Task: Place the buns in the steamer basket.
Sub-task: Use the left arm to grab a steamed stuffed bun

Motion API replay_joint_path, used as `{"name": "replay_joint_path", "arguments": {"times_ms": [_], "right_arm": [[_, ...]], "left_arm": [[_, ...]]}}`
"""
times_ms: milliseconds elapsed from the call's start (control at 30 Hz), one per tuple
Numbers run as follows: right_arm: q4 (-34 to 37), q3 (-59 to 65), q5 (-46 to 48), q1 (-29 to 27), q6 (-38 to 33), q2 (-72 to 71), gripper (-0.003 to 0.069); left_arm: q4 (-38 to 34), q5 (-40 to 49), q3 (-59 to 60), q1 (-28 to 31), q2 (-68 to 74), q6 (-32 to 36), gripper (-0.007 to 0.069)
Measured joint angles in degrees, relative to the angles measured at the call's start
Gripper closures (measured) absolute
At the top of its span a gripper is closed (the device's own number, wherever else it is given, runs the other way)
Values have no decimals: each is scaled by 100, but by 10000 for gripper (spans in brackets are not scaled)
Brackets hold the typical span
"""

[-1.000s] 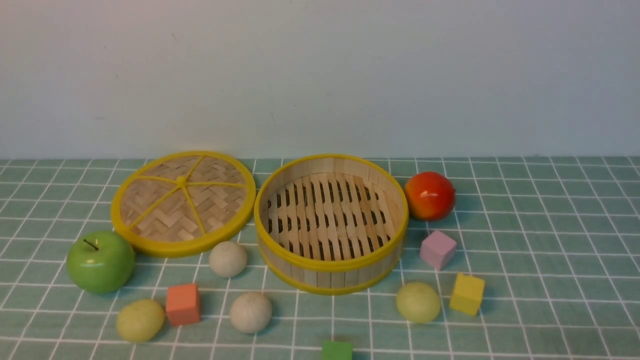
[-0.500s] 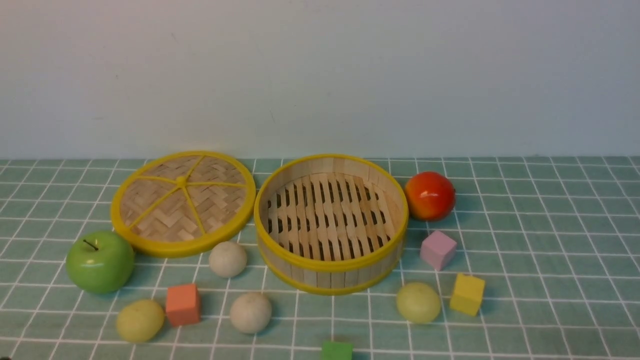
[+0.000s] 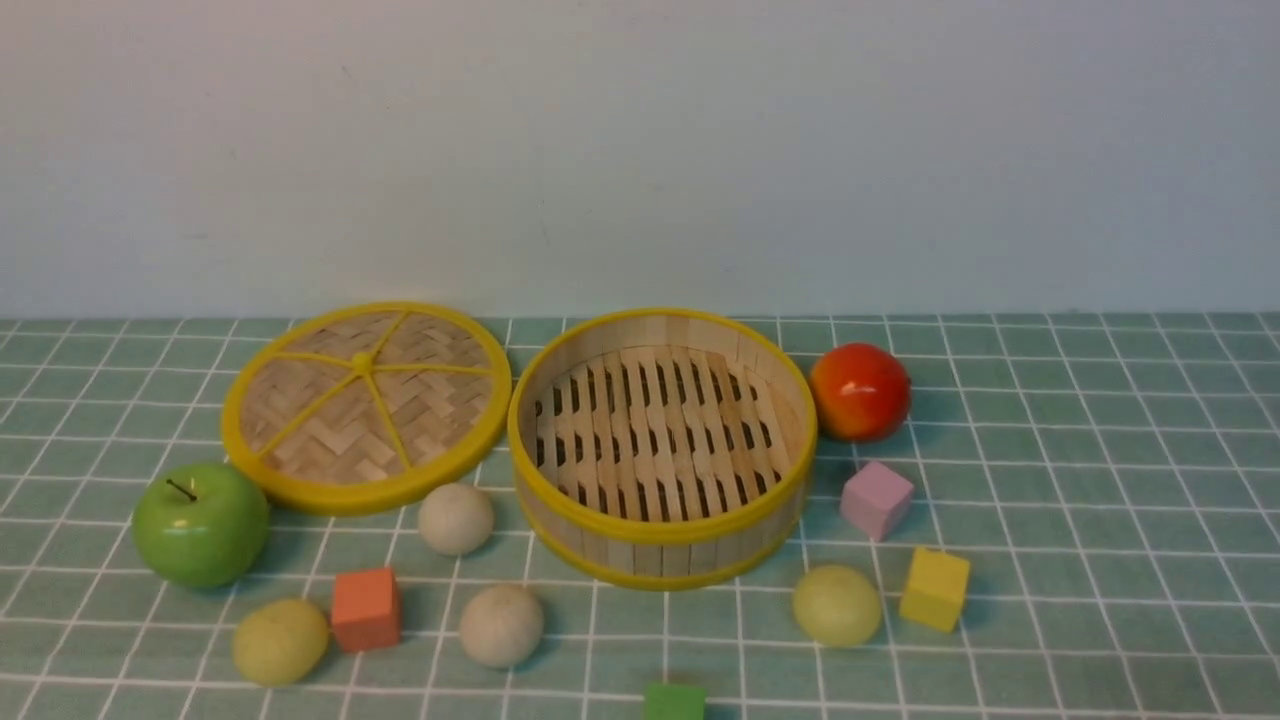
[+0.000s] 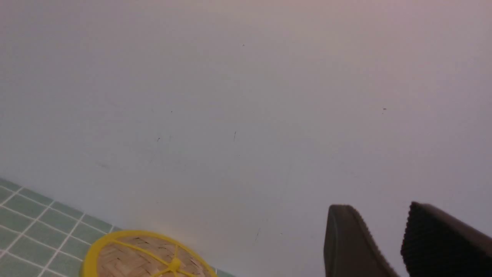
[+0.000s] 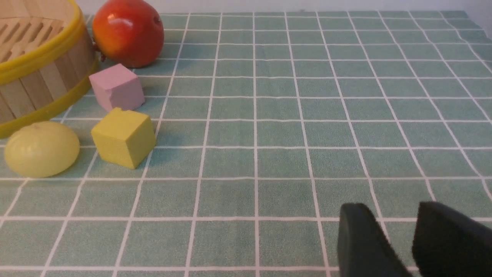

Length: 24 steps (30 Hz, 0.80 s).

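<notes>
The steamer basket (image 3: 650, 556) stands in the middle of the table with nothing on its slatted floor. Two off-white buns (image 3: 456, 518) (image 3: 501, 624) lie to its left front. One pale yellow-green bun (image 3: 281, 640) rests far left near the front; another (image 3: 837, 604) lies right of the basket's front. In the right wrist view that bun (image 5: 41, 149) sits by the basket (image 5: 42, 77), far from my right gripper (image 5: 392, 209), which is open and holds nothing. My left gripper (image 4: 378, 209) is open, faces the wall and holds nothing. Neither gripper shows in the front view.
A flat woven lid (image 3: 365, 405) lies left of the basket, with a green apple (image 3: 201, 522) in front of it. A red-orange fruit (image 3: 859, 391) sits at the basket's right. Orange (image 3: 366, 607), green (image 3: 673, 700), pink (image 3: 876, 498) and yellow (image 3: 934, 587) cubes lie among the buns.
</notes>
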Motion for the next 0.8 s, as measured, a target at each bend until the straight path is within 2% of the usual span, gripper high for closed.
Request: {"name": "replay_joint_path", "arguments": {"times_ms": [100, 133, 167, 200, 267, 300, 333, 500, 700, 800], "right_arm": [[0, 0, 0, 0, 0, 0, 421], [0, 0, 0, 0, 0, 0, 421], [0, 0, 0, 0, 0, 0, 421], [0, 0, 0, 0, 0, 0, 421], [0, 0, 0, 0, 0, 0, 421], [0, 0, 0, 0, 0, 0, 421], [0, 0, 0, 0, 0, 0, 421], [0, 0, 0, 0, 0, 0, 421], [0, 0, 0, 0, 0, 0, 421], [0, 0, 0, 0, 0, 0, 421]], "left_arm": [[0, 985, -1024, 0, 666, -19, 386], [6, 1572, -1455, 0, 1025, -19, 386], [6, 1678, -1627, 0, 1144, -19, 386], [29, 2644, -2287, 0, 1624, 51, 386], [125, 3527, -2980, 0, 2144, 187, 386], [159, 3615, -3038, 0, 2253, 206, 386], [319, 4245, -3447, 0, 2662, 371, 386], [490, 4483, -3635, 0, 3633, 410, 386], [-10, 4690, -3649, 0, 4990, 723, 386], [-338, 4858, -3753, 0, 5901, 1221, 386]]}}
